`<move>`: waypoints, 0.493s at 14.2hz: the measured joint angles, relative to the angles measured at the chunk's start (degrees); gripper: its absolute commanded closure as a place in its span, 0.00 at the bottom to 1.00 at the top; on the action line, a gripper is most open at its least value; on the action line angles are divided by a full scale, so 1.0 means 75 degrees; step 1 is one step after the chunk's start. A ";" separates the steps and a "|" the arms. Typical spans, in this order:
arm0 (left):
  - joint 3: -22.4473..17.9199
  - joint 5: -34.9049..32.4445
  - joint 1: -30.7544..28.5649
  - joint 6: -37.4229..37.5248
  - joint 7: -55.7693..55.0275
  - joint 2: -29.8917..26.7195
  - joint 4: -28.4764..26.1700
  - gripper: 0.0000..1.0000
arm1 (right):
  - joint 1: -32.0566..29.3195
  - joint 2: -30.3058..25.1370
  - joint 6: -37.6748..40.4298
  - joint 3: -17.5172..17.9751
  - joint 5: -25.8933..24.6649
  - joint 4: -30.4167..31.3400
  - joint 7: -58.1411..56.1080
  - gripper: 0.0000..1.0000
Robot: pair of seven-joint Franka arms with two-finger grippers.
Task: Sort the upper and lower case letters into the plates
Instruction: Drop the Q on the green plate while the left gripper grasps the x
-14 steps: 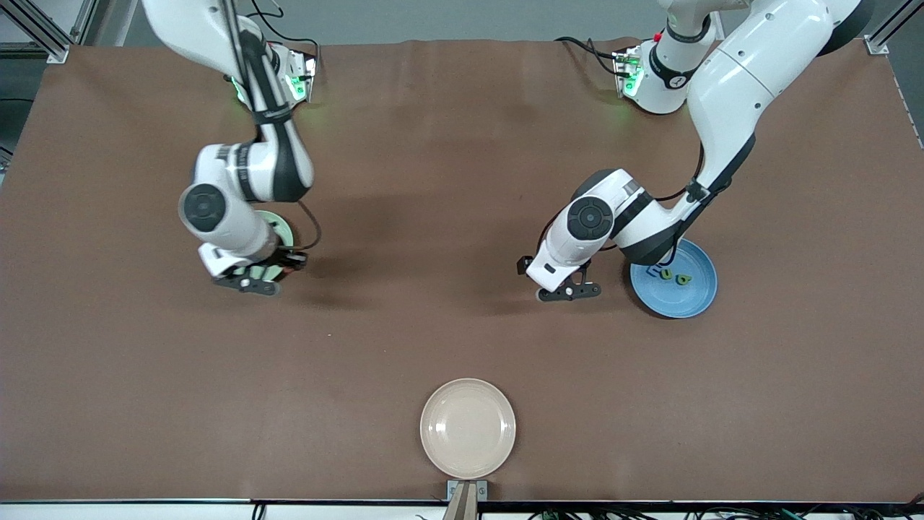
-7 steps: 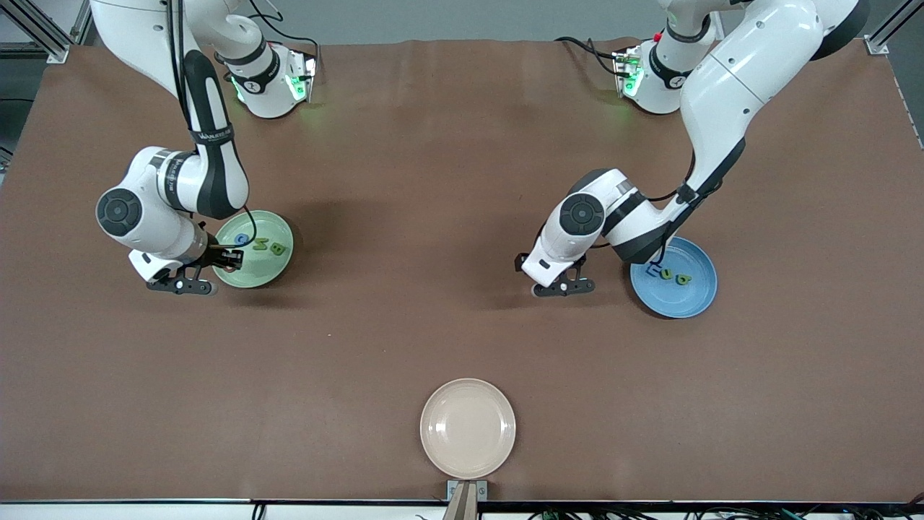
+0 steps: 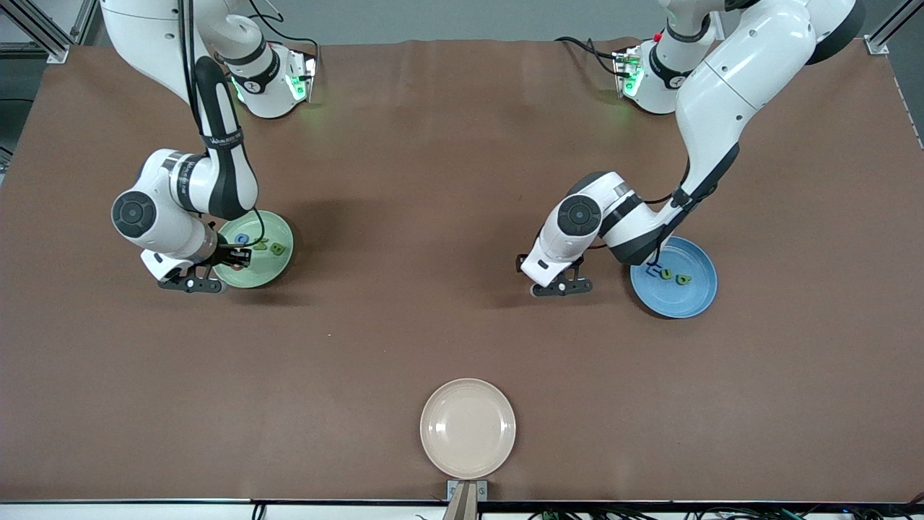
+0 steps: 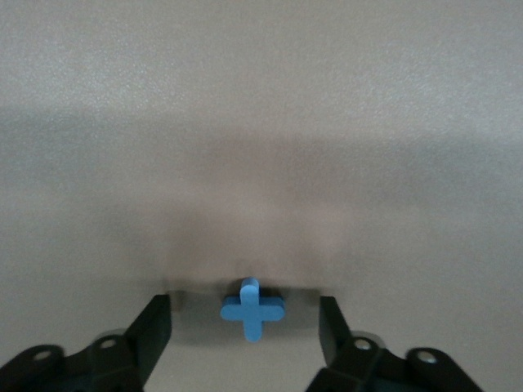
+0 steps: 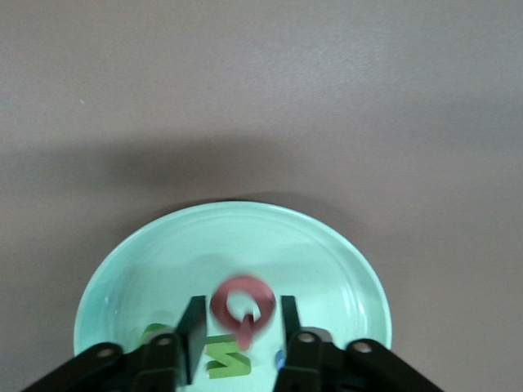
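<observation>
Basically near done. Mint plate [image 3: 271, 269] has three letters [image 3: 277, 250]; blue plate [image 3: 686, 300] has three more [image 3: 668, 274]; cream plate [image 3: 468, 428] is bare. So six sorted, two left, by my count.

Right gripper [image 5: 241, 314] hangs over the mint plate w/ a pink Q [image 5: 241, 302] in its jaws' gap; gripped or released, can't tell.

Left gripper [image 4: 245, 314] is low at the table beside the blue plate, toward the right arm's end, jaws apart either side of a blue t [image 4: 252, 309], not touching it. The t needs grasping and plating.
</observation>
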State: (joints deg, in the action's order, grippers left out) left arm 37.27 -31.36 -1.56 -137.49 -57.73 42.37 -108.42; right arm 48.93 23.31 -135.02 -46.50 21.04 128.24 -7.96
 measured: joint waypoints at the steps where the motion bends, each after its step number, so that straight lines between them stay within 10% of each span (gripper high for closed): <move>1: -0.0021 0.0000 0.0030 -0.0021 -0.0004 0.0000 0.0000 0.25 | 0.0007 0.0001 0.0000 0.0021 0.0012 -0.0001 0.0000 0.00; 7: -0.0033 -0.0001 0.0062 -0.0028 -0.0022 0.0001 -0.0001 0.42 | 0.0032 -0.0001 0.0503 0.0005 0.0018 -0.0454 0.0000 0.00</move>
State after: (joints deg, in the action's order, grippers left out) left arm 37.02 -31.37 -1.10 -137.70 -57.90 42.38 -108.43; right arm 49.17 23.30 -131.25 -46.46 21.17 124.83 -7.96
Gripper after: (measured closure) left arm 0.308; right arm 0.000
